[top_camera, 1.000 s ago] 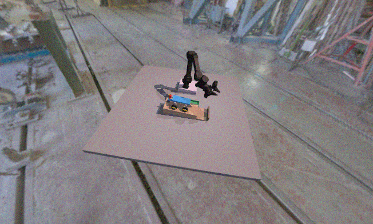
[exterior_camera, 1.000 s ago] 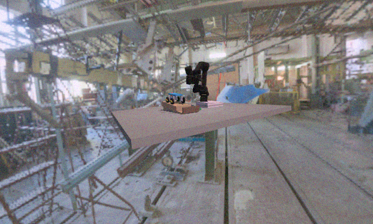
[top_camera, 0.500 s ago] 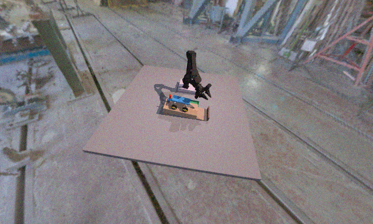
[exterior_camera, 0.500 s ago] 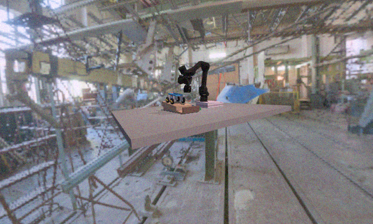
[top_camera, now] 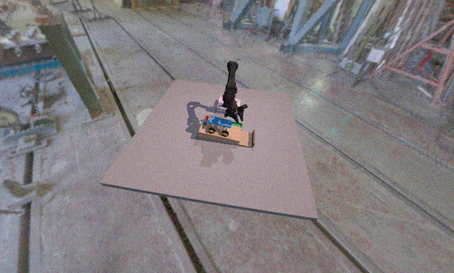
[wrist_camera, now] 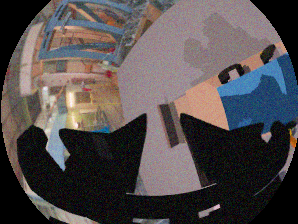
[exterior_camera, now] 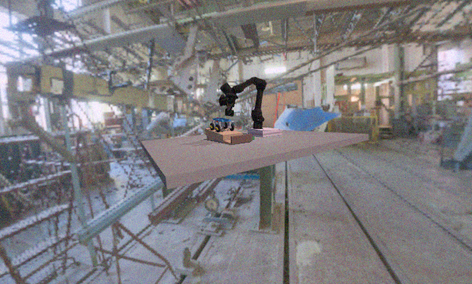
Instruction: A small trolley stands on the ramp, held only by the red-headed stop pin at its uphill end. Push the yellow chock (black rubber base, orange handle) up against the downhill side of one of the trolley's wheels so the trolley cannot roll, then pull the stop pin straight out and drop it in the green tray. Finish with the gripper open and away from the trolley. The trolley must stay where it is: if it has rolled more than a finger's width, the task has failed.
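The trolley (top_camera: pixel 220 122) (exterior_camera: pixel 223 119) (wrist_camera: pixel 255 102), blue-topped with black wheels and yellow hubs, stands on the tan ramp (top_camera: pixel 246 138) (exterior_camera: pixel 217 136) (wrist_camera: pixel 202 105). The red-headed stop pin (top_camera: pixel 207 118) stands at its uphill end. The green tray (top_camera: pixel 237 125) shows partly behind the ramp. My gripper (top_camera: pixel 240 121) (exterior_camera: pixel 229 113) (wrist_camera: pixel 163 117) is partly open and empty, pointing down above the downhill side of the trolley. The chock cannot be made out; a small orange-yellow patch shows at the right edge of the wrist view, too little to identify.
A brown end board (top_camera: pixel 253 138) (exterior_camera: pixel 242 138) (wrist_camera: pixel 171 125) stands at the ramp's low end. A pale pink block (exterior_camera: pixel 269 132) lies by the arm's base. The table (top_camera: pixel 209 184) (exterior_camera: pixel 188 155) carries everything, and the arm's shadow falls across it.
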Motion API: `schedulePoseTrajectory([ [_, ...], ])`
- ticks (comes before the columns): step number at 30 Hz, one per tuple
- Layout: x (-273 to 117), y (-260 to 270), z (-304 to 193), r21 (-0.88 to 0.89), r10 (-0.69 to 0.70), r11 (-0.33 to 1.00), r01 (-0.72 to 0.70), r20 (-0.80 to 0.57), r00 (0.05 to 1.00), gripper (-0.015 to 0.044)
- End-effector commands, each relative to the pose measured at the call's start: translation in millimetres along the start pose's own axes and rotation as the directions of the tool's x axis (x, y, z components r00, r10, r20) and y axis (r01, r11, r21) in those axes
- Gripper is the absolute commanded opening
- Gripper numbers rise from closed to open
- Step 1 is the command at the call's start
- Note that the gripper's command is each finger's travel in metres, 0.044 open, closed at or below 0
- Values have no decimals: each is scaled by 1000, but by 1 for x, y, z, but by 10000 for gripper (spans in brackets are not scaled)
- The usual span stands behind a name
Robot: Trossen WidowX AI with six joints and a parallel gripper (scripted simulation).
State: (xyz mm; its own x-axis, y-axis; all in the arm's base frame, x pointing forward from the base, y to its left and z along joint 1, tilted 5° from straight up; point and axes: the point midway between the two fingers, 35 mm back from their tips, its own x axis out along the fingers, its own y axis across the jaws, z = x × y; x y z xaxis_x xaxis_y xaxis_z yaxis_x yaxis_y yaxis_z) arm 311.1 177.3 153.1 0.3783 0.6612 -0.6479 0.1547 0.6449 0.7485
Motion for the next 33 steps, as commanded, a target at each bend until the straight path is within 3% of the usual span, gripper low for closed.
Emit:
schedulePoseTrajectory([
  [1, -17, -16, 16, -10, -78, 997, 79, 64, 995, 190],
  [15, -77, -76, 57, 9, -339, 938, 346, 228, 913, 190],
  [21, -113, -118, 76, 125, -469, 883, 452, 271, 841, 190],
  [33, -152, -188, 63, 323, -656, 737, 593, 136, 742, 190],
])
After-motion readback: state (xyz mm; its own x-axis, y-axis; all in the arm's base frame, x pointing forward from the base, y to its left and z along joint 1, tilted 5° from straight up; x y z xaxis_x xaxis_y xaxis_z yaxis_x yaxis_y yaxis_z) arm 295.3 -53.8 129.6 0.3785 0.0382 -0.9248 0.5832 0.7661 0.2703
